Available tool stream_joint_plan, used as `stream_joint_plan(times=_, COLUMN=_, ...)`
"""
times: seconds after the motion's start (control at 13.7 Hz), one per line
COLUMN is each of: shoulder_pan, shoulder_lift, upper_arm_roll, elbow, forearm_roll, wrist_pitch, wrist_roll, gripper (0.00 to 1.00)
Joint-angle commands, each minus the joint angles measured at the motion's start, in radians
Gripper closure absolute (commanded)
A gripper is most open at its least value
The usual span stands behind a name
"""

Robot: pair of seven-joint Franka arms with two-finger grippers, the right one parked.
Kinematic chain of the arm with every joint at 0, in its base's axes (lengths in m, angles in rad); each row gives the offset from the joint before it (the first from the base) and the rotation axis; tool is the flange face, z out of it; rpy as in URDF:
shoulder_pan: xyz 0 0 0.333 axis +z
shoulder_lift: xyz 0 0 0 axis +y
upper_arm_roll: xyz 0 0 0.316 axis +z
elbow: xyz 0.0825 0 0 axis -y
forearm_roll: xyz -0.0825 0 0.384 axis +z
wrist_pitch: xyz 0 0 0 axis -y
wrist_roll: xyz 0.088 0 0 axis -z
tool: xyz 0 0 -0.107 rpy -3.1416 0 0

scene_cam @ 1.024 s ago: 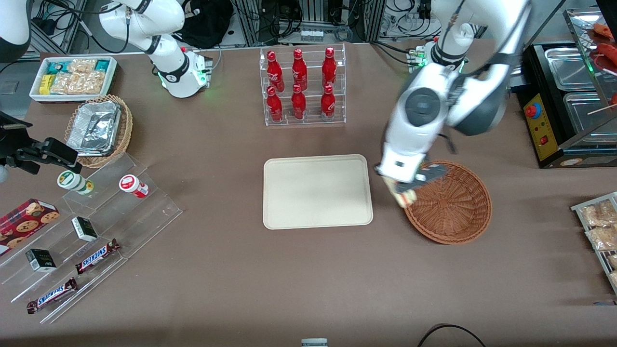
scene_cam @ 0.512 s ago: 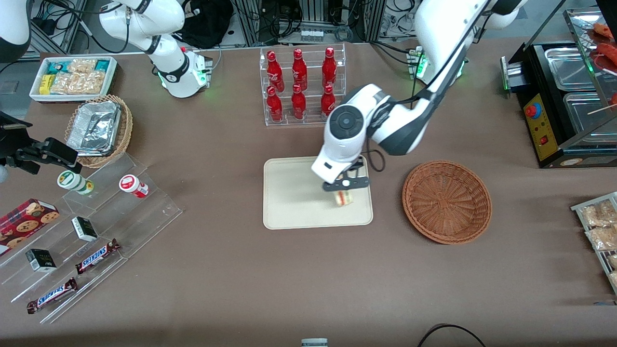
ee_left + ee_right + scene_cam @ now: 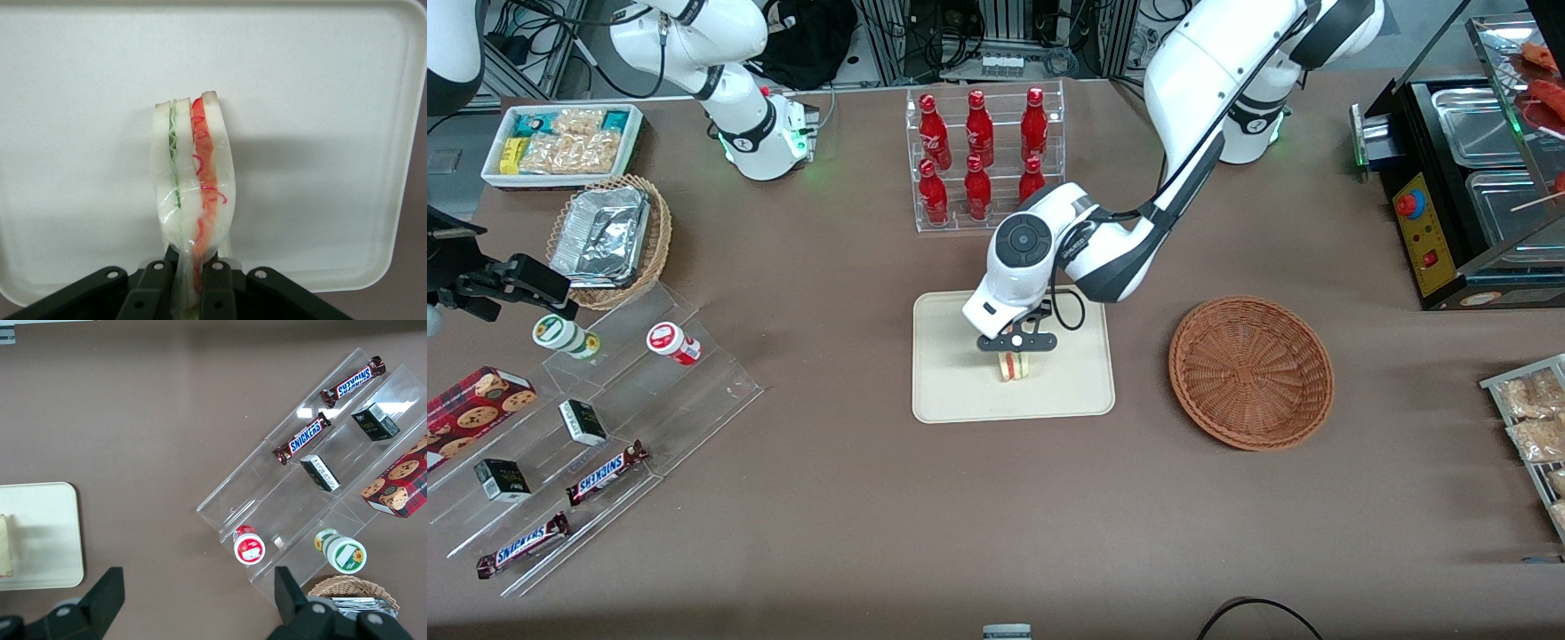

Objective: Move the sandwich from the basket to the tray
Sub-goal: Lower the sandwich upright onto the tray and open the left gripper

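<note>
Since half a second ago I have carried my black two-finger gripper (image 3: 1014,348) from the tray's edge nearest the basket toward its middle, and a second ago I was at the basket's rim. Now my gripper hangs over the flat cream-beige rectangular tray with rounded corners (image 3: 951,391), its fingers (image 3: 155,288) pinching the small triangular sandwich wedge of pale white bread (image 3: 1011,365) by its narrow end. From my wrist camera the sandwich (image 3: 192,193) stands on edge, wrapped in clear film, with a green filling layer on one side and an orange-red layer on the other between the white slices, and its shadow falls on the tray (image 3: 320,87) beside it. I cannot tell whether its lower edge touches the tray surface or hangs just above it. The round, shallow, reddish-brown woven wicker basket (image 3: 1252,372) sits beside the tray toward my end of the table, with nothing in it.
</note>
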Motion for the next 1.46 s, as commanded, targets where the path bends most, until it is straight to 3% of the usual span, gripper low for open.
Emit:
stream_joint_plan(times=0.0, shoulder_pan=-0.019, shoulder_lift=0.032, upper_arm_roll=0.007, elbow=0.063, forearm_roll=0.004, wrist_pitch=-0.004, wrist_roll=0.013, gripper=0.85)
stream_joint_plan(times=0.37, shoulder_pan=-0.033, shoulder_lift=0.054, upper_arm_roll=0.01, elbow=0.064, forearm_roll=0.021, wrist_pitch=-0.001, wrist_roll=0.022, gripper=0.85)
stream_joint_plan(times=0.51, shoulder_pan=-0.033, shoulder_lift=0.058, upper_arm_roll=0.01, elbow=0.063, forearm_roll=0.077, wrist_pitch=-0.004, wrist_roll=0.017, gripper=0.85)
stream_joint_plan(times=0.66, shoulder_pan=-0.032, shoulder_lift=0.058, upper_arm_roll=0.012, elbow=0.063, forearm_roll=0.081, wrist_pitch=-0.002, wrist_roll=0.017, gripper=0.83)
stream_joint_plan(times=0.73, shoulder_pan=-0.03, shoulder_lift=0.058, upper_arm_roll=0.012, elbow=0.063, forearm_roll=0.079, wrist_pitch=-0.002, wrist_roll=0.013, gripper=0.65)
stream_joint_plan(times=0.8, shoulder_pan=-0.03, shoulder_lift=0.057, upper_arm_roll=0.012, elbow=0.063, forearm_roll=0.081, wrist_pitch=-0.002, wrist_roll=0.011, gripper=0.16)
stream_joint_plan(times=0.88, shoulder_pan=-0.03, shoulder_lift=0.051, upper_arm_roll=0.012, elbow=0.063, forearm_roll=0.081, wrist_pitch=-0.004, wrist_roll=0.01, gripper=0.0)
stream_joint_plan(times=1.1, shoulder_pan=-0.024, shoulder_lift=-0.003, upper_arm_roll=0.012, elbow=0.057, forearm_roll=0.07, wrist_pitch=-0.021, wrist_roll=-0.048, gripper=0.0)
stream_joint_plan(times=1.39, shoulder_pan=0.024, shoulder_lift=-0.191, upper_arm_roll=0.013, elbow=0.02, forearm_roll=0.059, wrist_pitch=-0.175, wrist_roll=-0.11, gripper=0.0)
